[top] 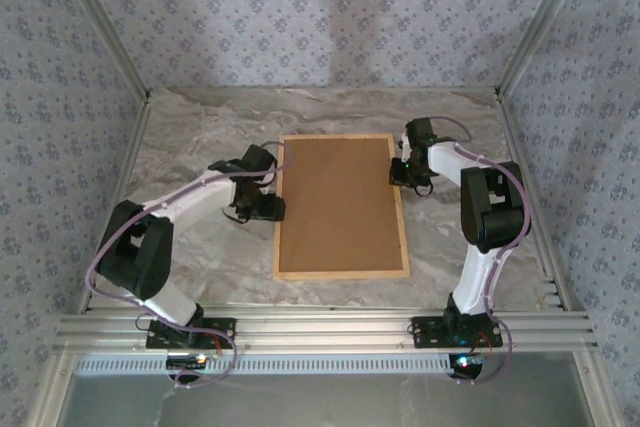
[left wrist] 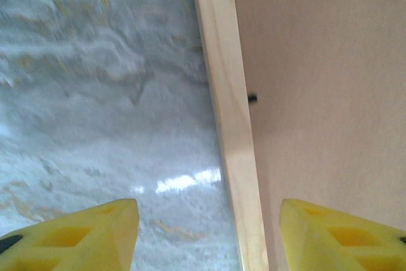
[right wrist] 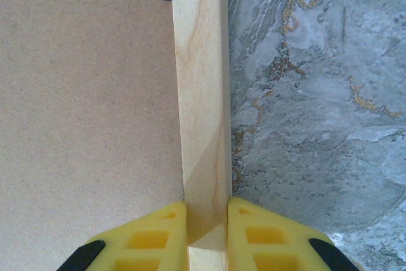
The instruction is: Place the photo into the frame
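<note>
Wooden frame (top: 341, 274) (brown backing board (top: 340, 202) showing) lies flat; right gripper (right wrist: 207, 206) pinches its right rail, left gripper (left wrist: 209, 211) straddles the left rail, fingers apart.

Left gripper (top: 275, 179), centre-left in the top view, holds its fingers spread apart; right gripper (top: 402, 175), centre-right, pinches the frame (right wrist: 200, 93).
</note>
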You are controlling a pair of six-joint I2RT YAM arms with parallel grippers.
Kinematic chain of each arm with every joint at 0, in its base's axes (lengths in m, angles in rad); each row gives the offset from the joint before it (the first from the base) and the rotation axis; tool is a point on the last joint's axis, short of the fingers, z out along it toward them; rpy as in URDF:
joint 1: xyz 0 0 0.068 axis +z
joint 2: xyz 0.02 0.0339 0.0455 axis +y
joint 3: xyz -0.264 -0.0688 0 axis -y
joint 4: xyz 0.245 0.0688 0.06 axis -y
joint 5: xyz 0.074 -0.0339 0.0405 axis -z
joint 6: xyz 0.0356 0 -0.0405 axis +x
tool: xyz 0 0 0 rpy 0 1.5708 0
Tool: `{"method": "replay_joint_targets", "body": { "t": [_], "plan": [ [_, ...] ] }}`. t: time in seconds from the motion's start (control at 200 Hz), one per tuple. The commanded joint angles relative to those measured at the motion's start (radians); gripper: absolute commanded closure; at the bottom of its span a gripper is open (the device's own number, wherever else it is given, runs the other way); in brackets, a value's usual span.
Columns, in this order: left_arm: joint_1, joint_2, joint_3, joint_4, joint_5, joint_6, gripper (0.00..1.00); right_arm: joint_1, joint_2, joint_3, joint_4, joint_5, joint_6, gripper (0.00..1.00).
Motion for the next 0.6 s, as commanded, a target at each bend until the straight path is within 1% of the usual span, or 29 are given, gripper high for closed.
{"method": "replay_joint_targets", "body": {
  "t": [0.0,0.16,0.33,0.595],
  "plan": [
    [-0.007,-0.036,-0.065,-0.052,0.089,-0.031,0.41,0.005,0.043,-0.011,-0.037,-0.010,-0.015,0.82],
    [-0.025,-0.064,-0.123,-0.048,0.146,-0.045,0.47,0.005,0.041,-0.013,-0.036,-0.008,-0.016,0.82],
    [-0.031,-0.051,-0.136,-0.055,0.161,-0.038,0.53,0.006,0.041,-0.013,-0.036,-0.004,-0.018,0.82],
    [-0.040,-0.031,-0.142,-0.082,0.177,-0.017,0.54,0.005,0.040,-0.015,-0.036,-0.007,-0.019,0.82]
  ]
}}
